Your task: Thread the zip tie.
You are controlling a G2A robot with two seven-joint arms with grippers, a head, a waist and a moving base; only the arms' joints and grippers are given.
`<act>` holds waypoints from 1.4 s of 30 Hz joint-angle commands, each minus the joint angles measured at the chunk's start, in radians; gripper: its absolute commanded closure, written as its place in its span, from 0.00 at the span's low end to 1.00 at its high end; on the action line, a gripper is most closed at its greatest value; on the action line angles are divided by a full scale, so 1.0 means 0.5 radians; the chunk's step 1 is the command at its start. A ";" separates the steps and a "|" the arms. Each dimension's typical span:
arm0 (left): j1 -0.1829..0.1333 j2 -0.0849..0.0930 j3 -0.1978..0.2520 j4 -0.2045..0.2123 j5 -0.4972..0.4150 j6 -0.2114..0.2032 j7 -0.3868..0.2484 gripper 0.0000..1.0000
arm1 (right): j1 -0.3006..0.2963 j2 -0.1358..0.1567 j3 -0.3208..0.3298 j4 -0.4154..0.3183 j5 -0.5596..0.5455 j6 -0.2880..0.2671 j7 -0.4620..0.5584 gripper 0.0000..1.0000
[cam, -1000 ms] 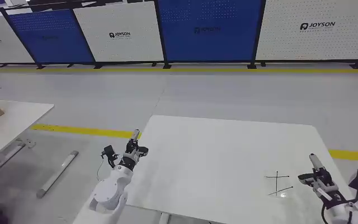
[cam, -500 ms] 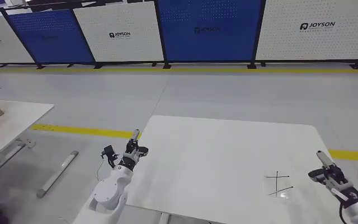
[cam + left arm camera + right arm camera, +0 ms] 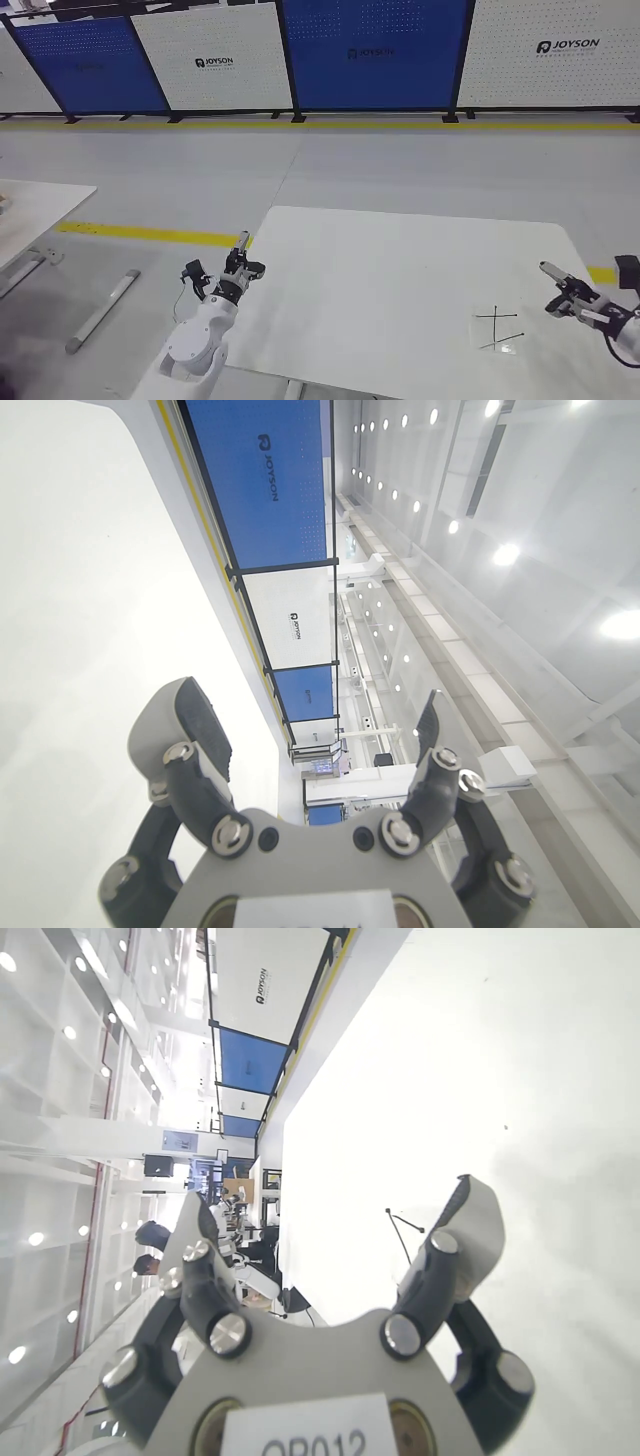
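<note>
Zip tie lay flat near the table's front right corner: thin, flexible black plastic strands crossing each other, one pointing away from you, one across, and a third slanting closer to the front edge. Your right gripper hung at the table's right edge, fingers spread and empty. The strands lay just inward of it, so I judged it much the nearer. Your left gripper hung at the table's left edge, also spread, with ribbed dark pads.

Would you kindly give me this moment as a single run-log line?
left tool open, at table edge | right tool open, near zip ties, apart | zip ties lying straight on table, unthreaded
</note>
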 commanded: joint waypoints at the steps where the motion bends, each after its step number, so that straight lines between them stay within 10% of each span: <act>1: 0.000 0.000 0.000 0.000 0.000 0.000 0.000 0.00 | 0.002 0.000 -0.001 0.003 0.000 -0.001 0.001 0.00; 11: 0.000 0.000 0.000 0.000 0.000 0.000 0.000 0.00 | 0.002 0.000 -0.001 0.003 0.000 -0.001 0.001 0.00; 25: 0.000 0.000 0.000 0.000 0.000 0.000 0.000 0.00 | 0.173 0.078 -0.086 0.356 -0.187 -0.521 0.625 0.00; 42: 0.000 0.000 0.000 0.000 0.000 0.000 0.000 0.00 | 0.240 0.082 -0.205 0.418 -0.269 -0.622 0.754 0.00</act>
